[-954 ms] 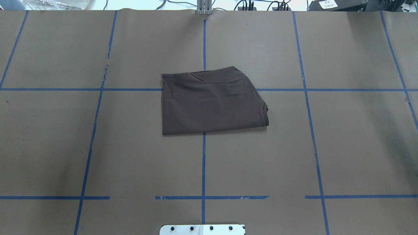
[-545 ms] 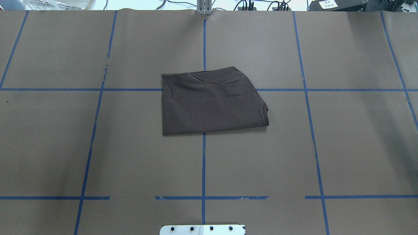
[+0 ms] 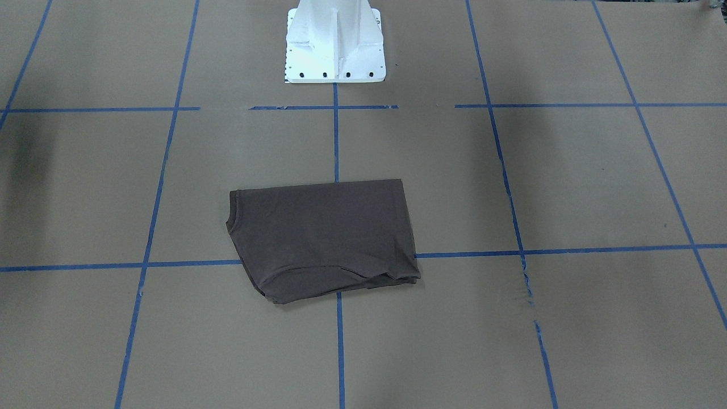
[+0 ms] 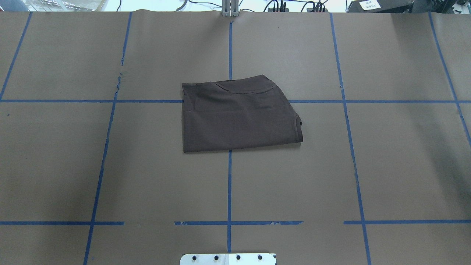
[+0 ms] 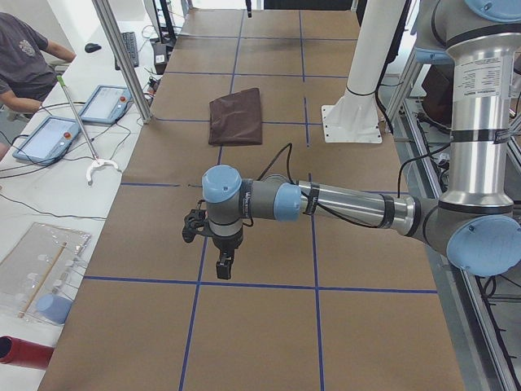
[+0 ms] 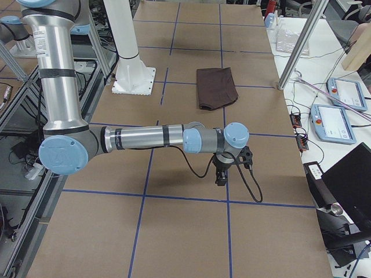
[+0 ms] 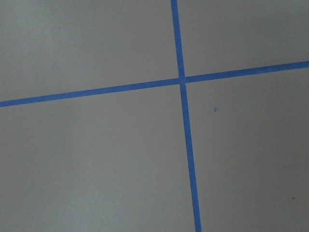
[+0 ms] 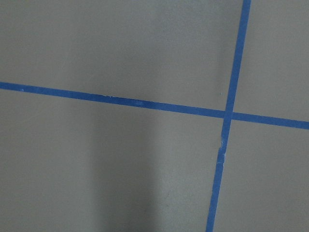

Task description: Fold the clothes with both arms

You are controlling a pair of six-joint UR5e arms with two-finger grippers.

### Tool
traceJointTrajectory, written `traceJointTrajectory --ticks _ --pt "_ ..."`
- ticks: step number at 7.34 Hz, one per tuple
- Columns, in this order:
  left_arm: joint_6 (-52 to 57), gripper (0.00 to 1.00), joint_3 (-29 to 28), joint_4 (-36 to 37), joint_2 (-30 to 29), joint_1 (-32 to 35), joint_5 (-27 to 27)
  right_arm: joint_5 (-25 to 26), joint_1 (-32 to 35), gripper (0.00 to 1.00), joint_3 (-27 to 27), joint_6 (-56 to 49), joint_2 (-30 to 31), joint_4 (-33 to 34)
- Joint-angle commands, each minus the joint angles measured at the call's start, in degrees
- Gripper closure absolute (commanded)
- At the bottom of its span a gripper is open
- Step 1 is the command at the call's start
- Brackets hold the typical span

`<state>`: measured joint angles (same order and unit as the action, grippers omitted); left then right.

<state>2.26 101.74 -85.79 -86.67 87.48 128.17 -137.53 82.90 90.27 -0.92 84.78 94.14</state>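
Though the grippers' opening cannot be told, the shirt [image 4: 239,116] is lying three o'clock from the left hand [image 5: 221,267], nine from the right hand [image 6: 221,178].

A long work table [image 4: 73,165] wrapped in brown paper and marked off into squares by blue tape [image 4: 229,184] fills the laboratory under flat, even light; the paper is torn [image 4: 119,79] beside one tape line, and black cables [image 4: 279,6] trail past the far edge. Along the operators' side runs a white bench [image 5: 73,191] carrying two blue-rimmed touch-screen pendants [image 5: 104,104] and a clear plastic tray [image 5: 45,265], with a slanted aluminium post [image 5: 122,57] rising at the table's edge. A person [image 5: 24,57] in a dark grey T-shirt sits at the bench's far end.
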Motion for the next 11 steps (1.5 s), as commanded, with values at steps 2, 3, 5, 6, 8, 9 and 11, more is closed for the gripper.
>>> traceJointTrajectory --ticks 2,3,5,6,8,9,11 --pt "-0.07 0.0 -0.4 0.01 0.63 0.06 0.06 0.42 -0.02 0.0 -0.19 -0.31 0.13 -0.01" --pt "-0.07 0.0 -0.32 0.1 0.63 0.06 0.15 0.42 -0.11 0.0 -0.19 -0.58 0.13 -0.09" --pt "0.02 0.0 -0.41 0.27 0.98 0.15 0.15 0.42 -0.11 0.0 -0.1 -0.58 0.13 -0.09" --pt "0.02 0.0 -0.84 0.1 0.98 0.06 0.24 0.51 -0.11 0.0 -0.19 -0.4 -0.05 -0.09" --pt "-0.06 0.0 -1.11 -0.08 0.81 0.06 2.25 0.6 -0.19 0.0 -0.45 -0.05 0.13 -0.09" --pt "0.02 0.0 -1.72 -0.08 0.8 0.06 2.69 0.69 -0.19 0.0 -0.54 -0.14 0.21 -0.09" --pt "-0.15 0.0 -1.72 -0.08 0.8 0.06 5.06 4.71 -0.19 0.0 -0.27 -0.66 0.04 -0.18"
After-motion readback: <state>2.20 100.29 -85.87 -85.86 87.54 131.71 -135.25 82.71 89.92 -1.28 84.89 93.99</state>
